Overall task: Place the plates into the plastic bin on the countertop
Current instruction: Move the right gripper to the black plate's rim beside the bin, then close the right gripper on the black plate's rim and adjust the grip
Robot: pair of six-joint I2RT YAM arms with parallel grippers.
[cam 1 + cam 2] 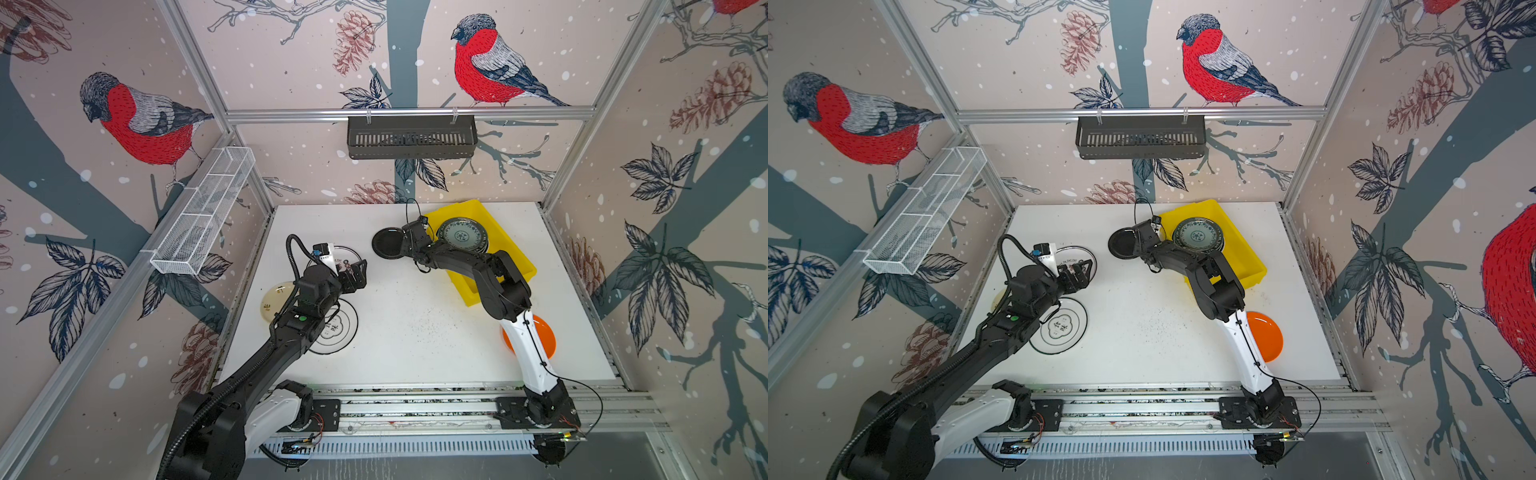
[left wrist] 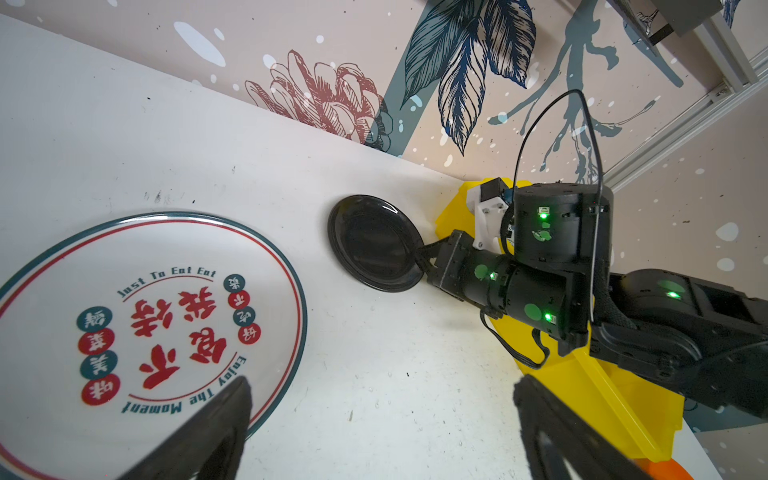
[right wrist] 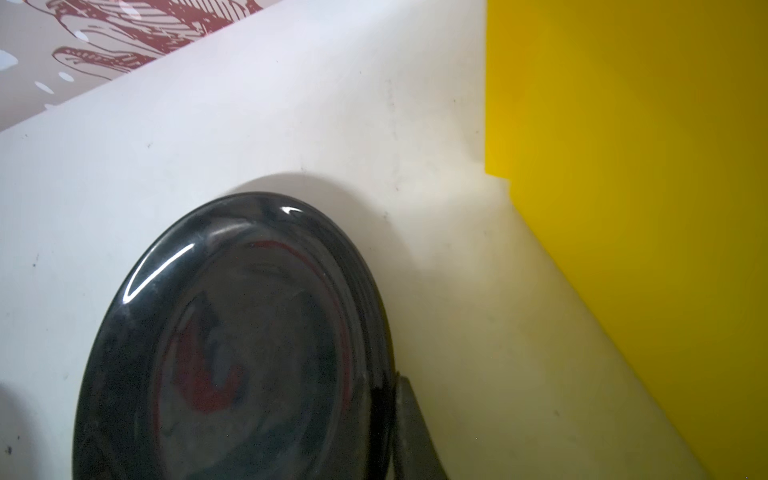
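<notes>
A: Entry one, black plate [image 1: 388,244]: upper centre of a top view, on the desk [image 1: 415,332], just left of the plastic bin [image 1: 511,253], rims apart.
B: Right tool [image 1: 402,246]?
A: Clamped on that plate's right rim. Left tool [image 1: 364,274]: jaws wide apart, at a lettered plate's [image 2: 166,324] edge.
B: Open room?
A: Mid-desk. Only the top views show the teal plate [image 1: 462,235] inside the bin.

Black plate [image 3: 232,353] partly beyond wrist view

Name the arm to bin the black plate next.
Right. The right gripper grips the glossy black round plate by its rim, beside the yellow plastic bin; the left gripper hangs open, farther away.
</notes>
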